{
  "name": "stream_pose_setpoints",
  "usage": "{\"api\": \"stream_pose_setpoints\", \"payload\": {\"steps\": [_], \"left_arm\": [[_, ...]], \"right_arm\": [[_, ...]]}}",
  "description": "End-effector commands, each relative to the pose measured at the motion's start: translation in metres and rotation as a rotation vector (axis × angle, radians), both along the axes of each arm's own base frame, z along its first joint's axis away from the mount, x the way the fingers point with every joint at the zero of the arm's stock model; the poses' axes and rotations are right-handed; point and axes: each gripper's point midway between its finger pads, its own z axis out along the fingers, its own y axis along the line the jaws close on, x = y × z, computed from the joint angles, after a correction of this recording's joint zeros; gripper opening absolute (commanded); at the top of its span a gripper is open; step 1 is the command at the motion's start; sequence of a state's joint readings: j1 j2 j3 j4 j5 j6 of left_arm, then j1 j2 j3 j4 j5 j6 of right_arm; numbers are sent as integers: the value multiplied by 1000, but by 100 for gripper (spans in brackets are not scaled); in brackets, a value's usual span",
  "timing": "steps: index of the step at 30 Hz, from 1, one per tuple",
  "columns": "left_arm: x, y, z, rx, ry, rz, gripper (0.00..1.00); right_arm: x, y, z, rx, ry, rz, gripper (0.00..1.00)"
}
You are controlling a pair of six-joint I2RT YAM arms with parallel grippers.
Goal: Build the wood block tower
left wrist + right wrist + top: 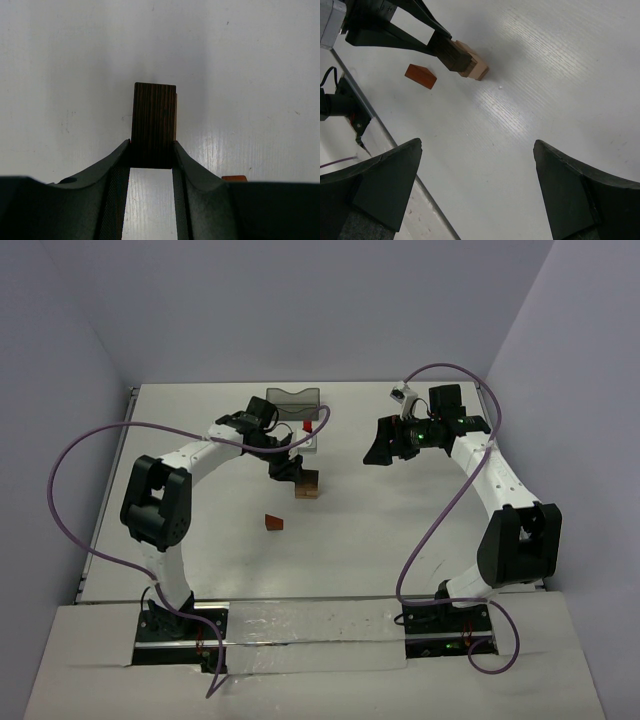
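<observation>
between the tips of the left pincer (152,148): dark block (154,115), clamped by its near end, the rest sticking out past the tips. tan blocks (474,69) sit just past its far end, close up against it; touching or not, can't tell. wedge (420,76) lies on the table (545,75) off to one side of that pincer, apart from the stack.

risks, my read: the grip is only on the block's end, so it could pivot or slip on release. the tips are bulkier than the blocks, so lowering or opening could shove or topple the tan blocks. if the dark block lands off centre it tips off. the stack is low, most of the tower is not built.

left arm: reached forward over mid table, elbow bent, wrist pitched down. right pincer (477,145) is spread wide with nothing in it, hovering well apart from the stack and turned toward it.
</observation>
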State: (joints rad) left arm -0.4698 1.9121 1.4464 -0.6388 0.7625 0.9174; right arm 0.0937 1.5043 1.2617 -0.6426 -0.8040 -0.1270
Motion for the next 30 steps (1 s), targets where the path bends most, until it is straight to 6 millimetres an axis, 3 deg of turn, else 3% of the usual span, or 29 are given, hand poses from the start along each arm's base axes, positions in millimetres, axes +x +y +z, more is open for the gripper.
{"api": "stream_pose_setpoints", "payload": {"steps": [1, 30], "left_arm": [[7, -10, 16, -46, -40, -19, 28], [-2, -9, 22, -68, -55, -32, 31]], "right_arm": [[6, 2, 24, 12, -88, 4, 100], [5, 3, 24, 16, -84, 10, 100]]}}
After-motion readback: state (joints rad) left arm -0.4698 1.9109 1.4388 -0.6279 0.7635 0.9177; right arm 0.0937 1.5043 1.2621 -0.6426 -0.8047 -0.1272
